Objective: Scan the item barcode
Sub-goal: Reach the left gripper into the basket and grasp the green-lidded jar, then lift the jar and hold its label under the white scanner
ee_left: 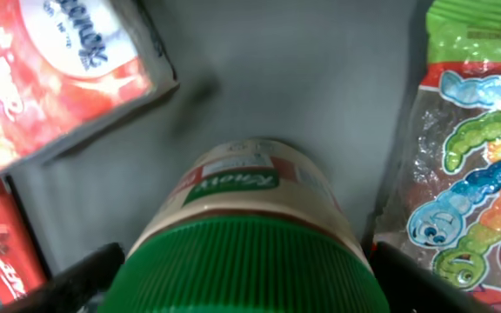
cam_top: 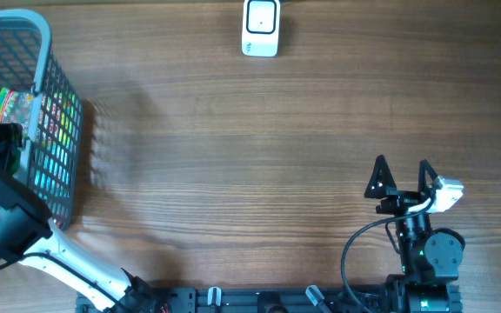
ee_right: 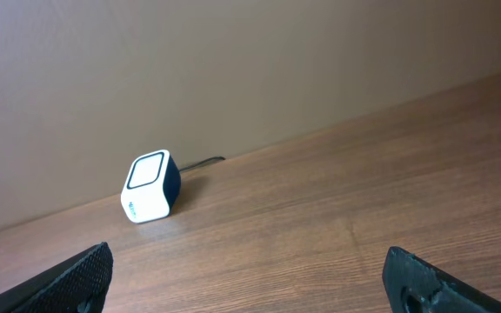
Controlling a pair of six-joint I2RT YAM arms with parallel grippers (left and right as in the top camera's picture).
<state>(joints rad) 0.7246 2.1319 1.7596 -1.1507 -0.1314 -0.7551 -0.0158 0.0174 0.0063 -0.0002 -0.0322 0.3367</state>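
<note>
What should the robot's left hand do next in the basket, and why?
Probably squeeze the left gripper shut on the green-lidded jar: its fingers sit either side of the lid, and the jar must leave the basket to reach the scanner.

Colours as I see them

The jar (ee_left: 249, 235) has a ribbed green lid, a cream body and a green label edged red. The sweet bag (ee_left: 472, 174) is clear, topped green and red, with rainbow worms. The packet (ee_left: 50, 69) is red and white, the basket (cam_top: 59, 130) grey mesh, the table (cam_top: 233, 156) brown woodgrain, the scanner (cam_top: 260, 28) white. My fingers (ee_left: 68, 283) are black.
</note>
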